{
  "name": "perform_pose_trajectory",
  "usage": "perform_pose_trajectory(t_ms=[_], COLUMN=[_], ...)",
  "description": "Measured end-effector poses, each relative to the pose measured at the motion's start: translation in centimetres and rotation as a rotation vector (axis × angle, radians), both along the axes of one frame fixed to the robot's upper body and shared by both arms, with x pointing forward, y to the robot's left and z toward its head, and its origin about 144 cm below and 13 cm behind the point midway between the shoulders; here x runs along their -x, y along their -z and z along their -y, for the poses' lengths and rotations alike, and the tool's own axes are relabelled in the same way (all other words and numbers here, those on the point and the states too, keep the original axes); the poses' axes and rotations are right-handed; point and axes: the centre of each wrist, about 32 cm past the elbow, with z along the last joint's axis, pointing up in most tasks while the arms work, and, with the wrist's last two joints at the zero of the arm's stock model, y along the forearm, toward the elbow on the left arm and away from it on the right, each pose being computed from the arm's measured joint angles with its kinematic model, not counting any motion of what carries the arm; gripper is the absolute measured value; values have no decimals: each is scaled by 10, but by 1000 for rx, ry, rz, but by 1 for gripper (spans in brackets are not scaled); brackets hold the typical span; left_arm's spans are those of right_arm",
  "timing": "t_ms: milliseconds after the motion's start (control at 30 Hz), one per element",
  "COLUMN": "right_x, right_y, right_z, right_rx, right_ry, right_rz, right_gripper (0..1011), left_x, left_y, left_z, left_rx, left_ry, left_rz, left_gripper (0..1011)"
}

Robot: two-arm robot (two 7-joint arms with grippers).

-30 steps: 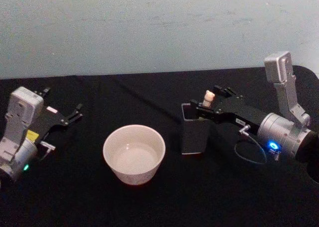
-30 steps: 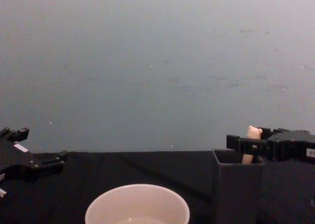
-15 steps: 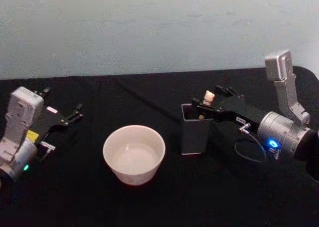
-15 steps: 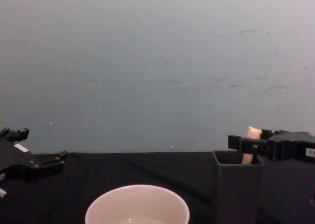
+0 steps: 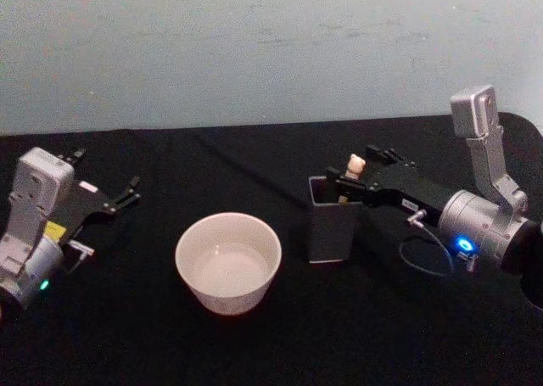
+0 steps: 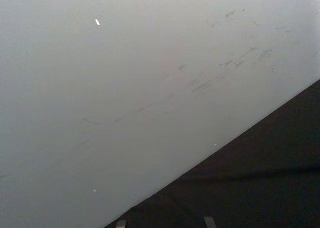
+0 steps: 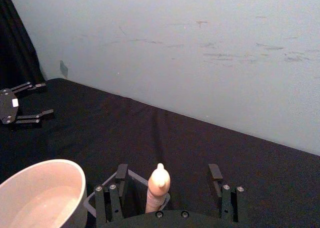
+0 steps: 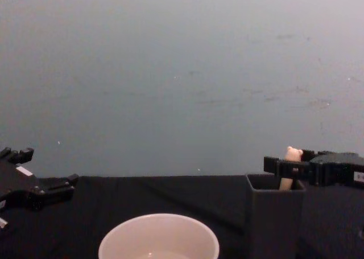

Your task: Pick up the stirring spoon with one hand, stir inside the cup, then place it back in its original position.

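The stirring spoon [image 5: 355, 163] stands in the dark grey square holder [image 5: 331, 229], its bear-head handle [image 8: 293, 153] sticking up above the rim; the bowl is hidden inside. My right gripper [image 5: 352, 176] is open and straddles the handle over the holder. In the right wrist view the handle [image 7: 158, 185] rises between the two wide-apart fingers [image 7: 117, 188] without touching either. The cream-white cup [image 5: 227, 263] sits left of the holder, holding a little clear liquid. My left gripper [image 5: 106, 191] is held open above the table at the far left.
A black cloth [image 5: 254, 344] covers the table, and a pale wall [image 5: 254, 47] stands behind it. A thin cable loop [image 5: 424, 263] hangs beside the right wrist. The cup [image 8: 158, 236] and holder [image 8: 274, 219] stand a short gap apart.
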Motion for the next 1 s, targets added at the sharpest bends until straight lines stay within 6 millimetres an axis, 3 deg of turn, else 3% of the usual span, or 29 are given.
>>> perform_pose_trajectory(t_ms=[133, 300, 1000], right_x=[0, 0, 0], right_y=[0, 0, 0], right_z=[0, 0, 0], right_rx=[0, -1, -1], right_ry=[0, -1, -2], right_rz=[0, 1, 1], right_gripper=[998, 916, 270], left_x=[0, 0, 0], left_y=[0, 0, 0], left_z=[0, 0, 0], left_rx=[0, 0, 0], left_ry=[0, 0, 0], left_rz=[0, 0, 0], left_gripper=[1001, 1001, 1001])
